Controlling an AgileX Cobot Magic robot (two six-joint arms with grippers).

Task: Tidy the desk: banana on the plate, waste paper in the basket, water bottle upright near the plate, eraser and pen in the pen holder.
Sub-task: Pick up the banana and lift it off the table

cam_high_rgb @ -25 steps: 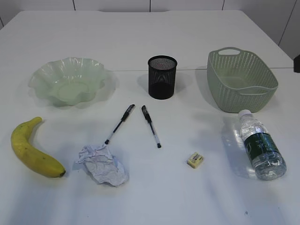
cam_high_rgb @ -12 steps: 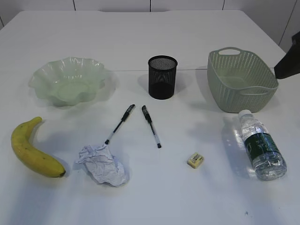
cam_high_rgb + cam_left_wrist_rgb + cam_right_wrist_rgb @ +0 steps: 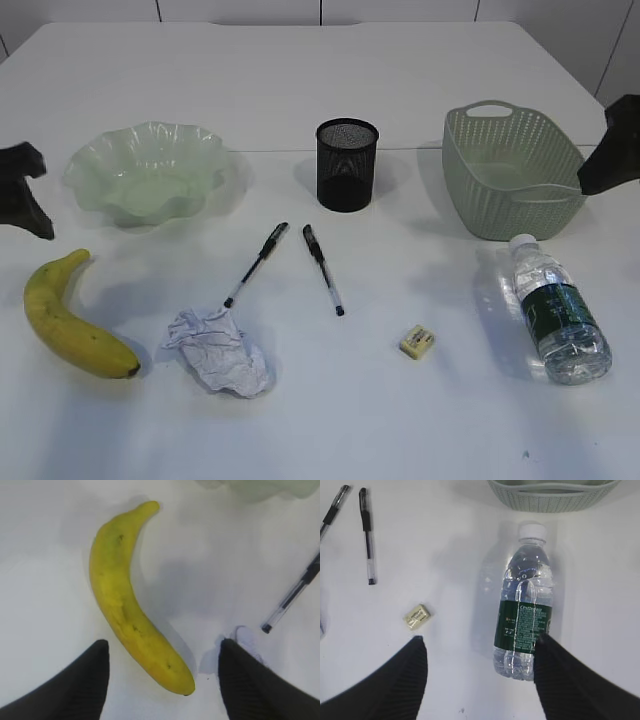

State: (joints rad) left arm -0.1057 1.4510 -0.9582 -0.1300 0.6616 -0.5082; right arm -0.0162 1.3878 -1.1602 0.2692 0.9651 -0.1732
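A yellow banana [image 3: 72, 325] lies at the front left; it also shows in the left wrist view [image 3: 127, 605]. My left gripper [image 3: 162, 672] is open above its lower end; in the exterior view only its dark tip [image 3: 22, 188] shows at the left edge. A water bottle [image 3: 556, 310] lies on its side at the right. My right gripper [image 3: 480, 672] is open above the bottle's base [image 3: 522, 625]. Crumpled paper [image 3: 220, 352], two pens [image 3: 256, 263] [image 3: 322, 268] and a small eraser [image 3: 416, 341] lie in the middle. The black mesh pen holder [image 3: 346, 165] stands behind them.
A pale green wavy plate [image 3: 145, 172] sits at the back left. A green woven basket [image 3: 512, 168] stands at the back right, its rim in the right wrist view [image 3: 552, 492]. The right arm's dark end [image 3: 612, 148] hangs beside the basket.
The left arm's dark tip has come into view at the left edge. The right arm has come further into view at the right edge. The objects have not moved.
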